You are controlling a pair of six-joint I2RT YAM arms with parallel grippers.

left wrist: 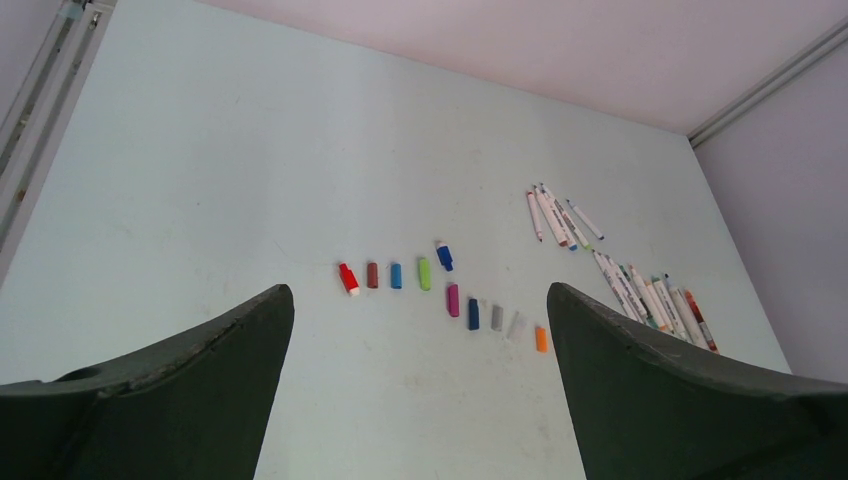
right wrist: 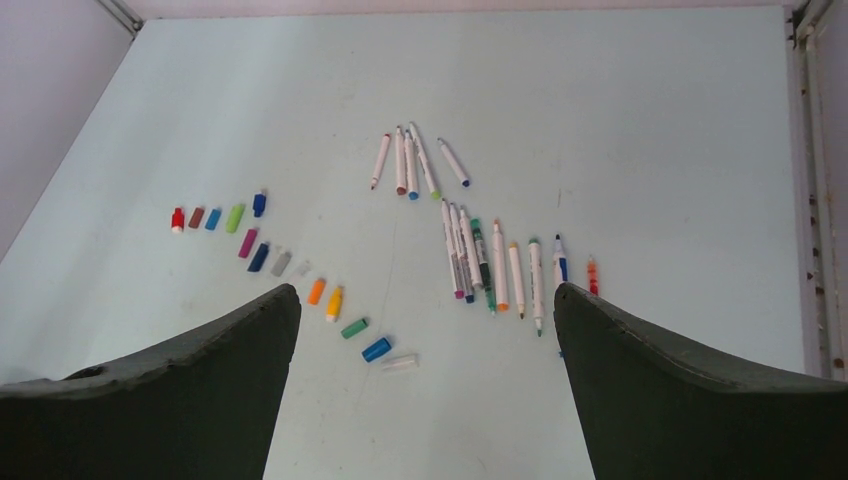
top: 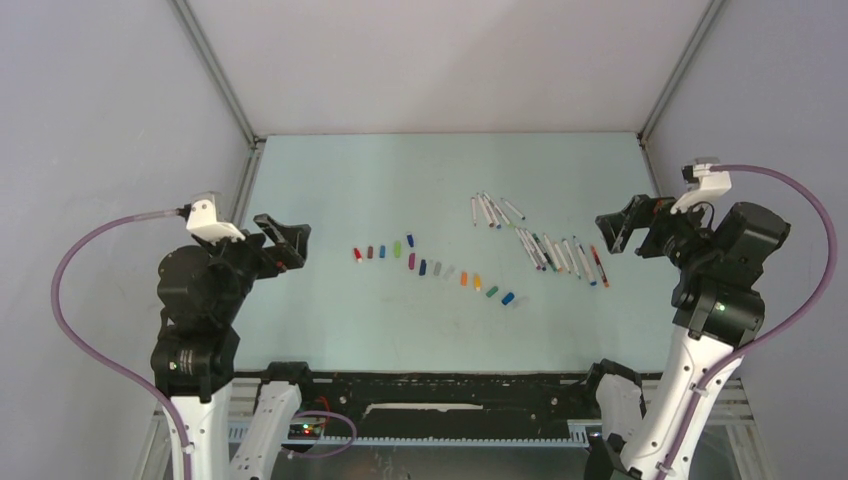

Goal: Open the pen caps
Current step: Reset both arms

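Several small coloured pen caps (top: 430,267) lie loose in a slanting row across the middle of the pale table, running from a red one (top: 357,254) on the left to a blue one (top: 507,298) on the right. The same caps (left wrist: 424,273) show in the left wrist view and the caps (right wrist: 260,257) in the right wrist view. Several white pens lie in two bunches, a far one (top: 490,210) and a nearer one (top: 562,256), with bare tips; the pens (right wrist: 490,262) fan out ahead of the right fingers. My left gripper (top: 283,243) is open and held above the table's left side. My right gripper (top: 622,226) is open at the right side. Neither holds anything.
Grey walls close in the table on three sides, with metal frame rails (top: 217,70) in the back corners. A black rail (top: 440,395) runs along the near edge between the arm bases. Purple hoses (top: 85,300) loop beside each arm.
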